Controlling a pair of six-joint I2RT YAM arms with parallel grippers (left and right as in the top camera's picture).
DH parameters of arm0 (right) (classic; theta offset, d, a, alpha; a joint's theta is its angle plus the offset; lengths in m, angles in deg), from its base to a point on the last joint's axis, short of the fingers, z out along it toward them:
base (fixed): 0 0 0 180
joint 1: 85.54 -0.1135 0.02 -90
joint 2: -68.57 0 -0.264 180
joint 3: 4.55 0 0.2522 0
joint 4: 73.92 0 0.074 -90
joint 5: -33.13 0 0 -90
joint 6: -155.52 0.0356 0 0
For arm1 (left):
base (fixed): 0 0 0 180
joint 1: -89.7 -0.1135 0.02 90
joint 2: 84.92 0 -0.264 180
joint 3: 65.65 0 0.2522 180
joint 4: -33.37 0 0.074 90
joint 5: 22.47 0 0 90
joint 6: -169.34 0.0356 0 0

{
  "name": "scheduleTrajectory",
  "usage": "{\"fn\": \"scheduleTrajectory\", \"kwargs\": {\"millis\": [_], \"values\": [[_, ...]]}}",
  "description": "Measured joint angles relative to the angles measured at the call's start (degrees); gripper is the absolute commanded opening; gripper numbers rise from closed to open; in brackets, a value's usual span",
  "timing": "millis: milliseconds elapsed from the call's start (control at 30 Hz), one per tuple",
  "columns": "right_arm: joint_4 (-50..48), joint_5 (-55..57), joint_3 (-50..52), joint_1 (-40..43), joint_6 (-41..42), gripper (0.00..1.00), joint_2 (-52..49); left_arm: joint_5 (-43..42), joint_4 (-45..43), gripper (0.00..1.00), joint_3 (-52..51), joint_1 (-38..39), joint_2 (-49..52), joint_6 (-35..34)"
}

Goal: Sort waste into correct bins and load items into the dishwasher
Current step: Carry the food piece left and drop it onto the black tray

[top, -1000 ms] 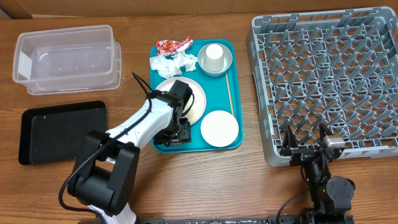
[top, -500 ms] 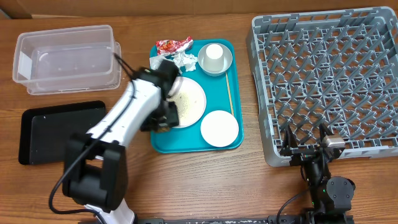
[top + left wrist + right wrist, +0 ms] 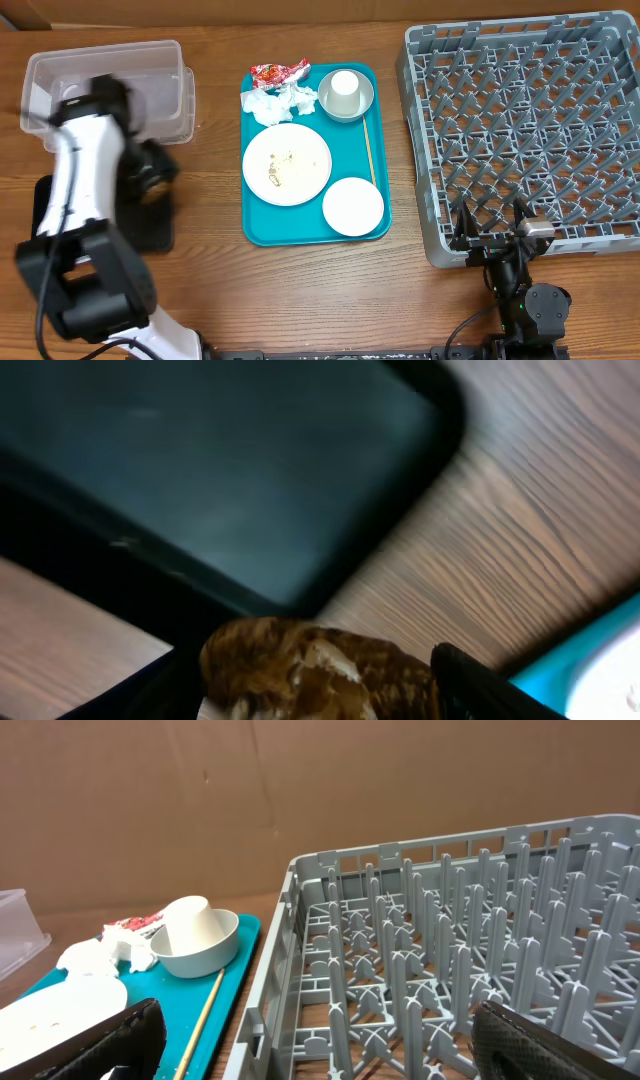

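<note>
Above the black tray (image 3: 200, 470), left end effector (image 3: 315, 690) opening around a brown food scrap (image 3: 300, 660), indistinct overhead.

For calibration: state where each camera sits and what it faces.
Overhead: above the table, looking straight down; both arms show.
Left wrist: on the left arm, facing the black tray; left pincer opens around a brown scrap.
Right wrist: low, facing the grey rack; open right pincer shows.
Shared: all three see the teal tray.

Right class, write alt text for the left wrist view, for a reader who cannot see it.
A brown food scrap is in the opening left gripper, close to the lens. Beneath are a black tray, wooden table and, lower right, the edge of a teal tray.
</note>
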Motion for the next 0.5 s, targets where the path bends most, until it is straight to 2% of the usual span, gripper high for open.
{"fn": "scheduleTrajectory", "kwargs": {"millis": [100,167,400,500], "values": [[0.0,0.0,0.0,0.0,0.0,1.00,0.0,-1.1,-1.0,0.77,0.0,-7.1,0.0,0.3],[0.0,0.0,0.0,0.0,0.0,1.00,0.0,-1.7,-1.2,0.88,0.0,-11.6,0.0,0.5],[0.0,0.0,0.0,0.0,0.0,1.00,0.0,-6.7,-1.5,0.99,0.0,-17.5,0.0,1.2],[0.0,0.0,0.0,0.0,0.0,1.00,0.0,-11.4,-1.5,0.99,0.0,-17.6,0.0,3.5]]}}
